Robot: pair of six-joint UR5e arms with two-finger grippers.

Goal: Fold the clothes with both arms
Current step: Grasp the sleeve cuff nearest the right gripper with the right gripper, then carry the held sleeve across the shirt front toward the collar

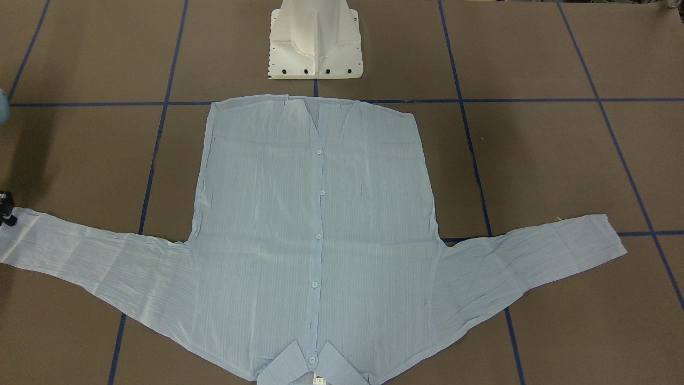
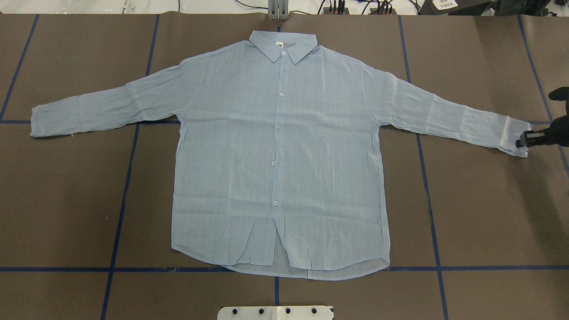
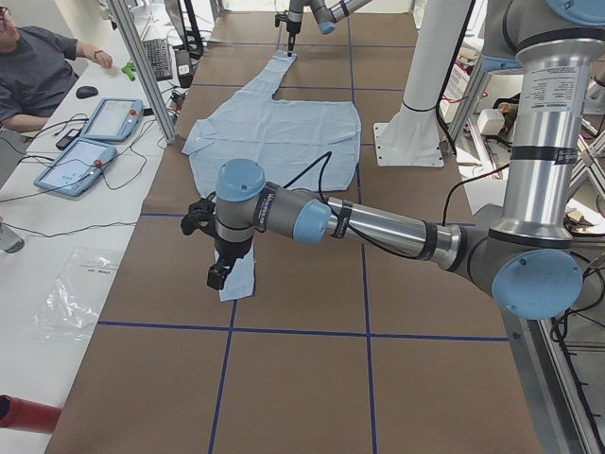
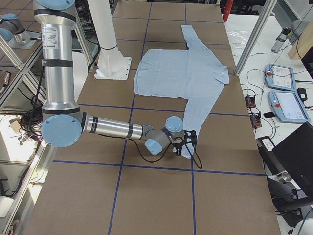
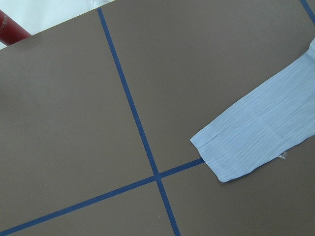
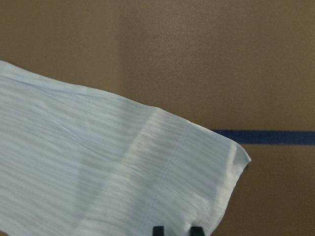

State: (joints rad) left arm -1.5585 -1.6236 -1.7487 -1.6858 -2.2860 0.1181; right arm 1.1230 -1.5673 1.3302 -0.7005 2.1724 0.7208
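The light blue striped shirt (image 2: 275, 155) lies flat and buttoned, front up, collar at the far edge and both sleeves spread out. My right gripper (image 2: 522, 141) sits low at the end of the right sleeve. In the right wrist view its fingertips (image 6: 157, 230) stand close together on the cuff (image 6: 197, 177), which rises slightly toward them. My left gripper (image 3: 219, 276) shows only in the exterior left view, hanging over the left cuff (image 5: 236, 147); I cannot tell whether it is open or shut. The left wrist view shows that cuff lying flat from well above.
The white pedestal base (image 1: 315, 48) stands at the robot's edge, just behind the shirt's hem. Blue tape lines (image 2: 129, 178) cross the brown table. A person (image 3: 38, 66) sits at a side desk with tablets (image 4: 281, 78). A red object (image 5: 12, 27) lies off the table corner.
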